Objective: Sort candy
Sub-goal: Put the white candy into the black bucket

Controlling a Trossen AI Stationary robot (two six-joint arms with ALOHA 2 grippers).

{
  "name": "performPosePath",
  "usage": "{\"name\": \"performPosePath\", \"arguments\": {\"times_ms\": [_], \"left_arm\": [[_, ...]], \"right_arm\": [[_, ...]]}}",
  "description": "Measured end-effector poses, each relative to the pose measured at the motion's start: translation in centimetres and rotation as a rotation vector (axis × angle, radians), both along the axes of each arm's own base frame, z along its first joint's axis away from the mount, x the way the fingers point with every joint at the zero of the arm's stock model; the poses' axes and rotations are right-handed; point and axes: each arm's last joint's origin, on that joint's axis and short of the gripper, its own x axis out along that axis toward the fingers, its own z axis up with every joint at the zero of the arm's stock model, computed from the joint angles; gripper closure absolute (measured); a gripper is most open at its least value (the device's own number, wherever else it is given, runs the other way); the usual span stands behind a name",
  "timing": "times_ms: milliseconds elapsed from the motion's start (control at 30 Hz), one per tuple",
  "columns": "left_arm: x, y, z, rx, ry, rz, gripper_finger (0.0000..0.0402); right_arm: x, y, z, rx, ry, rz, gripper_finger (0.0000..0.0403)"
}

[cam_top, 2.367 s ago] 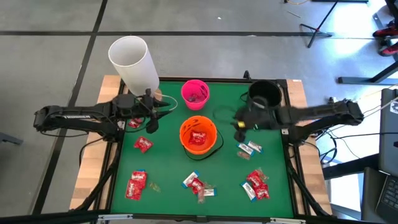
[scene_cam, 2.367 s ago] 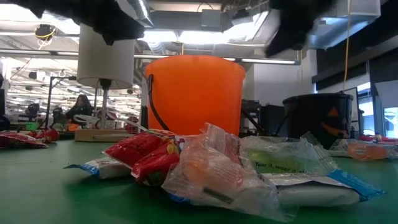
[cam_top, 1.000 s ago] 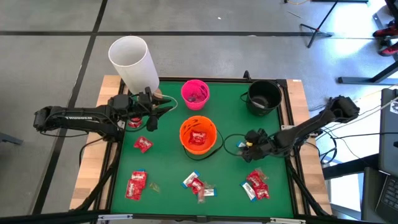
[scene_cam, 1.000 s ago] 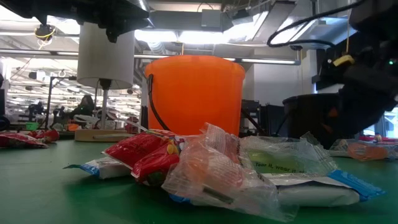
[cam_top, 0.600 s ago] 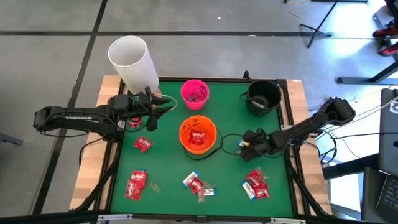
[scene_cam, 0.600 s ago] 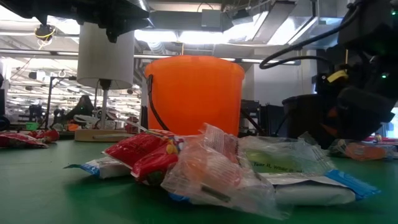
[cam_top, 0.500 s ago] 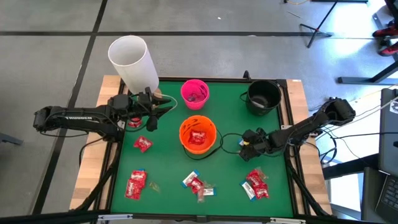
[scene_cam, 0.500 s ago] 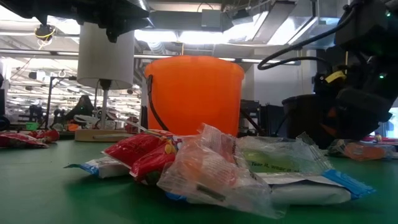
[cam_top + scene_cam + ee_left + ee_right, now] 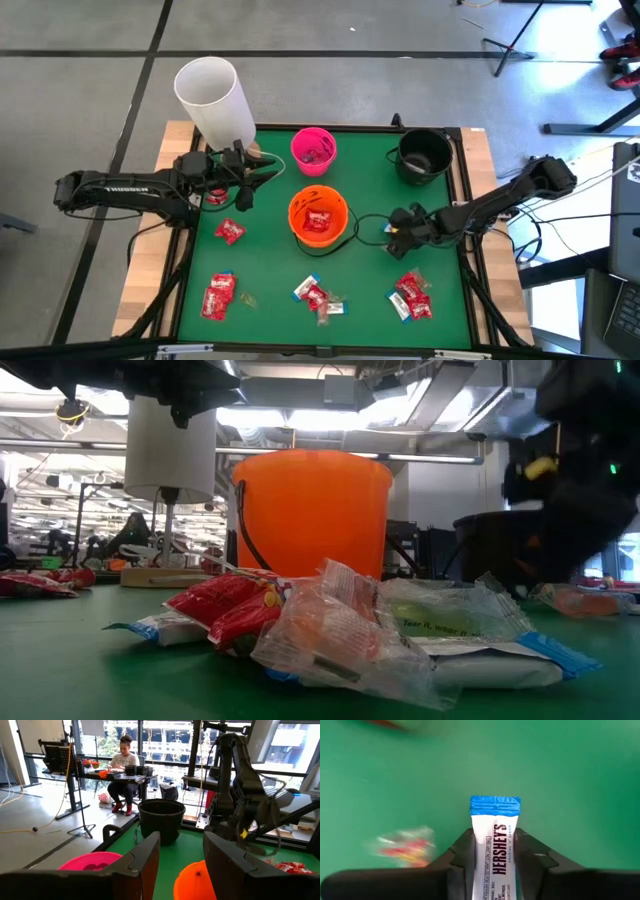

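Pinching white candy bar (image 9: 494,855), right fingers (image 9: 530,865), seemingly lifted

My green counter (image 9: 265,270) carries three buckets — pink (image 9: 314,150), orange (image 9: 319,218), black (image 9: 424,154). Candy (image 9: 219,297) lies scattered across its near half — mostly red wrappers.

A white, blue-ended candy bar (image 9: 493,851) sits clamped between the right end effector (image 9: 492,857) fingers.

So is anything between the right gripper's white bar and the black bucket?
Nothing visible blocks it. The right gripper is shut on the white, blue-ended Hershey's bar, beside the orange bucket; bare green mat lies between it and the black bucket.
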Motion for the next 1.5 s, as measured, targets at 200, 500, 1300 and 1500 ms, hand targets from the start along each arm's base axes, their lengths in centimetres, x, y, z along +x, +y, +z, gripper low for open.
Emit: {"name": "performPosePath", "arguments": {"times_ms": [200, 500, 1300, 1500], "left_arm": [[0.0, 0.0, 0.0, -0.003, -0.004, 0.0, 0.026], [0.0, 0.0, 0.2, -0.019, -0.028, 0.0, 0.026], [0.0, 0.0, 0.8, -0.001, -0.039, -0.028, 0.0261], [0.0, 0.0, 0.8, 0.006, -0.032, -0.027, 0.0261]], "right_arm": [[0.5, 0.0, 3.7, -0.067, -0.169, 0.038, 0.0278], [-0.6, -2.2, 10.9, -0.37, -0.444, -0.094, 0.0296], [-6.6, -13.3, 12.2, -0.515, -0.2, -0.653, 0.0257], [-6.9, -13.5, 12.5, -0.511, -0.214, -0.638, 0.0197]]}}
